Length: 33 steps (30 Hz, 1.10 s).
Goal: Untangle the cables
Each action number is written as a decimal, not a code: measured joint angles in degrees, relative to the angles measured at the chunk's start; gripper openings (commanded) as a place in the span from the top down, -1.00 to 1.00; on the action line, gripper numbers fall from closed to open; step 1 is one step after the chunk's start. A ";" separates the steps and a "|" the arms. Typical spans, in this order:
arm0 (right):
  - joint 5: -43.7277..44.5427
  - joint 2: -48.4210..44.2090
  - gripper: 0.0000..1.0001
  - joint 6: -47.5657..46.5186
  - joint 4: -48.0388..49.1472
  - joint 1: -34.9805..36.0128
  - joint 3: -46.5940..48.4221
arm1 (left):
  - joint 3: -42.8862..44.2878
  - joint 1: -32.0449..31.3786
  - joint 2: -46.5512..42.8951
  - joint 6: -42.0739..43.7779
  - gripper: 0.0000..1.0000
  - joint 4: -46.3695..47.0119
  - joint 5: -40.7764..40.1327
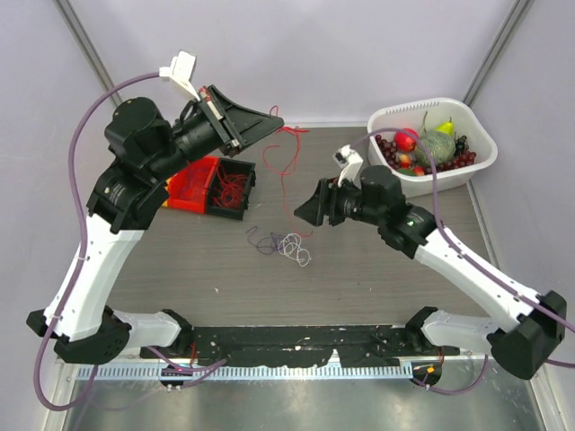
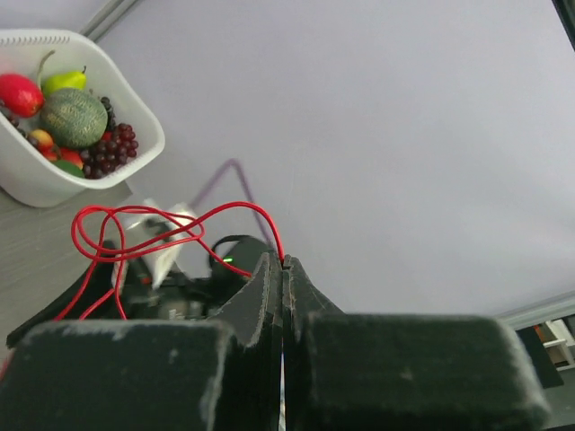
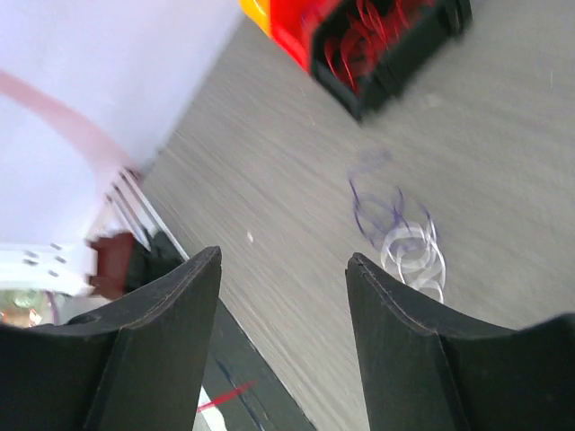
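The left jaws, pressed together, pinch a red cable [image 2: 99,252] lifted above the counter [image 1: 180,260], its loops dangling. The right jaws, spread and empty, hover just right of the purple and white cables [image 1: 286,244] lying loose; seemingly more red strands fill the black bin [image 1: 231,187].

No text, label, brand mark, number or sign is legible in any view. The left gripper [image 2: 283,262], the right gripper [image 3: 283,260], the red and black bin [image 1: 193,190] at far left and the white basket [image 1: 440,186] at far right show no readable marking.
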 measured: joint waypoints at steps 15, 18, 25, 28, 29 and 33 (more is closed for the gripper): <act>4.72 -0.35 -0.08 -11.67 -4.02 0.15 29.53 | -2.54 1.11 1.44 -5.95 1.00 -3.52 1.86; 3.82 -0.04 -0.04 -15.56 -5.92 0.15 29.55 | -3.85 1.22 0.52 -6.64 1.00 -4.26 1.90; 3.04 0.57 -0.19 -18.78 -8.66 -0.31 29.51 | -4.50 1.40 -0.90 -7.32 1.00 -5.31 1.90; 2.40 -1.05 -0.25 -18.23 -9.88 -0.66 28.28 | -5.57 1.79 -1.86 -7.37 1.00 -5.40 1.90; 2.45 -1.79 -0.25 -17.92 -10.62 -0.74 27.74 | -5.88 1.99 -2.05 -7.39 1.00 -5.42 1.90; 7.28 -4.24 -0.29 -11.72 -11.61 -0.72 26.38 | -6.27 2.36 -2.19 -7.43 1.00 -5.51 1.95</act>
